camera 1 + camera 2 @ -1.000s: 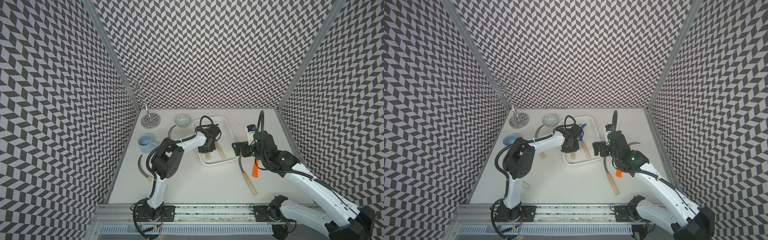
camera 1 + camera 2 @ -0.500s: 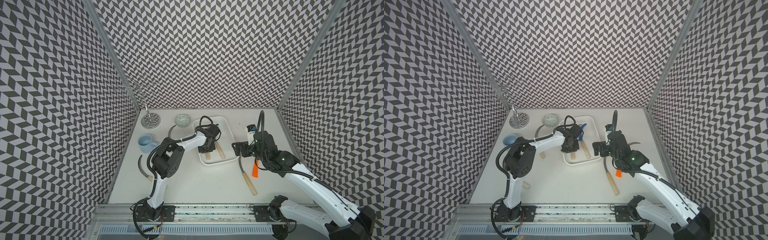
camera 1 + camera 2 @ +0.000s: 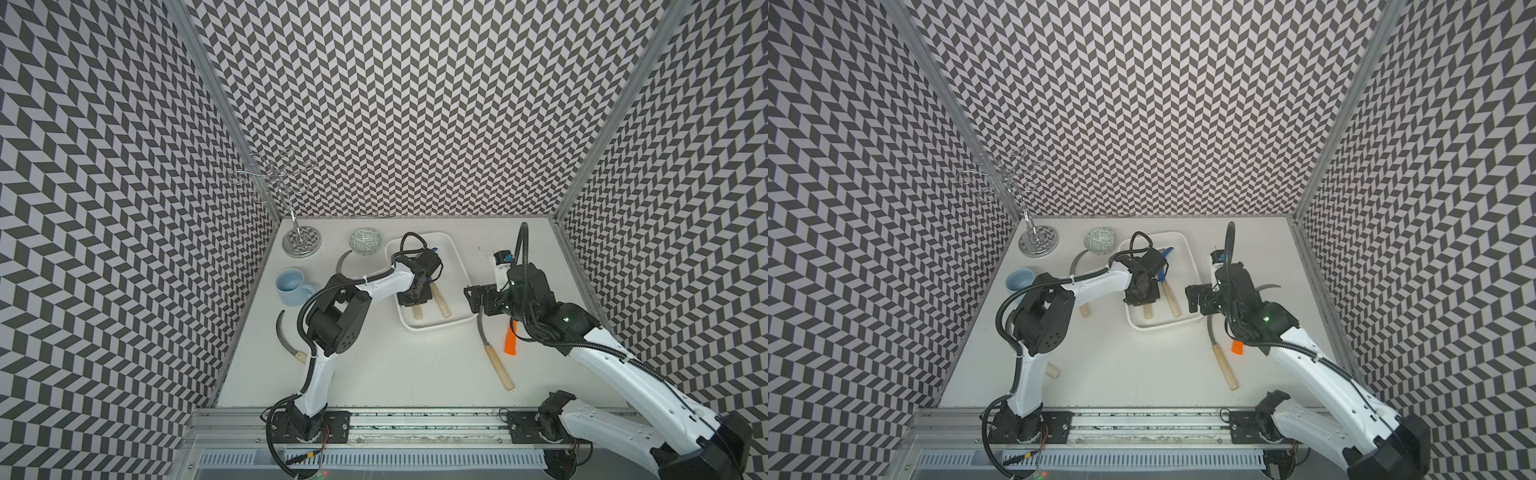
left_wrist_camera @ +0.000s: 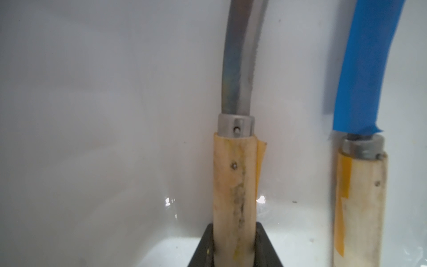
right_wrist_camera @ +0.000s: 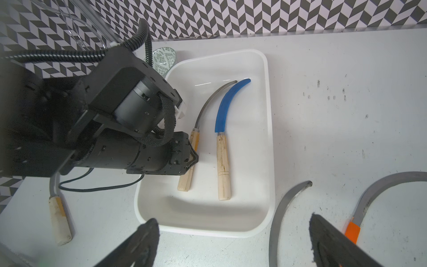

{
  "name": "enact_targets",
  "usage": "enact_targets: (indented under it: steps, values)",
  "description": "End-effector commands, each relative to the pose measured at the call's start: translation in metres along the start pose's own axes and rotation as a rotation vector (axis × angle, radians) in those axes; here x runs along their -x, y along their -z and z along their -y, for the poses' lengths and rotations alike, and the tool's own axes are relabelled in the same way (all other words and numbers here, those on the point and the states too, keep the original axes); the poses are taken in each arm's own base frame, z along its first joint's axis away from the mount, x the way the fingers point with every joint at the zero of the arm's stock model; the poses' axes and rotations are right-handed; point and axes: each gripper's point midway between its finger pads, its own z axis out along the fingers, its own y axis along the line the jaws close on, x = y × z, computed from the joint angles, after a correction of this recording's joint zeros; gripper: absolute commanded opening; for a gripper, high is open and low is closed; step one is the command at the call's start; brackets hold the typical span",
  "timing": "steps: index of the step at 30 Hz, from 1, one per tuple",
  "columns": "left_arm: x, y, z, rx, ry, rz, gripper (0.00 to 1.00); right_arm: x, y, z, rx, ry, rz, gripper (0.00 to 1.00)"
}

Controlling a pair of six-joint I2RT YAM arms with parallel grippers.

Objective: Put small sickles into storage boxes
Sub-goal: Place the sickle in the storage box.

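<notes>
The white storage box (image 3: 460, 266) holds two small sickles. My left gripper (image 4: 234, 245) is shut on the pale handle of the grey-bladed sickle (image 4: 233, 180), low inside the box. Beside it lies the blue-bladed sickle (image 5: 223, 111). My right gripper (image 5: 232, 219) is open and empty, hovering at the box's near right corner. Under it on the table lie a wooden-handled sickle (image 3: 496, 361) and an orange-handled sickle (image 3: 510, 340). Two more sickles are on the left, one by the wall (image 3: 284, 336) and one near the bowl (image 3: 343, 262).
A patterned bowl (image 3: 365, 241), a light-blue mug (image 3: 291, 286) and a wire stand (image 3: 301, 241) stand at the back left. Patterned walls close in three sides.
</notes>
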Motion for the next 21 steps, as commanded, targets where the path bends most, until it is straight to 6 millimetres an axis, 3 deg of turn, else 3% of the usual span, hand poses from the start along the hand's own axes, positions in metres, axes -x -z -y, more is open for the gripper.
enact_targets:
  steps: [1,7,21]
  values:
    - [0.0068,-0.0045,0.0018,0.002,0.021,0.010,0.14,0.0140,0.0063,-0.0028,0.022,-0.010,0.066,1.00]
    - [0.0058,-0.0029,-0.0019,0.012,0.024,0.009,0.24,0.0141,0.0064,-0.0027,0.022,-0.010,0.068,1.00]
    - [0.0033,-0.0036,-0.0024,0.009,0.020,0.004,0.34,0.0140,0.0069,-0.0026,0.023,-0.012,0.069,1.00]
